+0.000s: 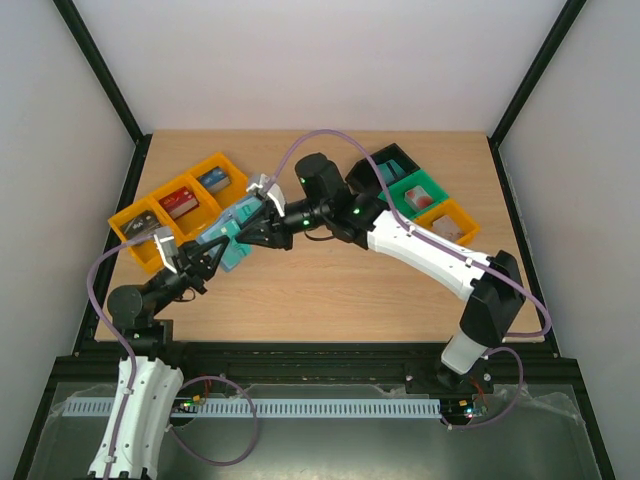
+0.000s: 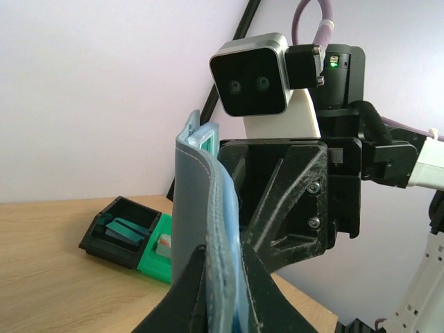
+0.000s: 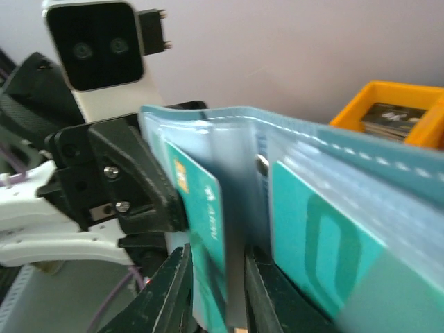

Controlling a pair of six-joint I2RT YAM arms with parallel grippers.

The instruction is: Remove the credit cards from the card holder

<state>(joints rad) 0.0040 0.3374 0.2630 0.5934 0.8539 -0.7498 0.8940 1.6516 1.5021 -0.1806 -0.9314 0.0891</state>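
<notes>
A light wooden tabletop (image 1: 330, 290) fills the middle of the top view. At its upper left lies a slanting row of orange plastic trays (image 1: 180, 205). At its upper right a black plastic tray (image 1: 393, 163), a green plastic tray (image 1: 420, 192) and a small orange plastic tray (image 1: 449, 222) sit side by side in a diagonal line

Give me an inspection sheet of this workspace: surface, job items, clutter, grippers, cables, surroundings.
Surface: wooden table, nothing spilled seen.
Job's things: card holder held open between both grippers; teal cards in its pockets.
Clutter: orange trays with blocks at left; black, green and orange trays at right.
Grippers: left gripper shut on the card holder; right gripper straddles one card, grip unconfirmed.
Cables: purple cables loop off both arms.
Surroundings: white walls, black frame.
</notes>
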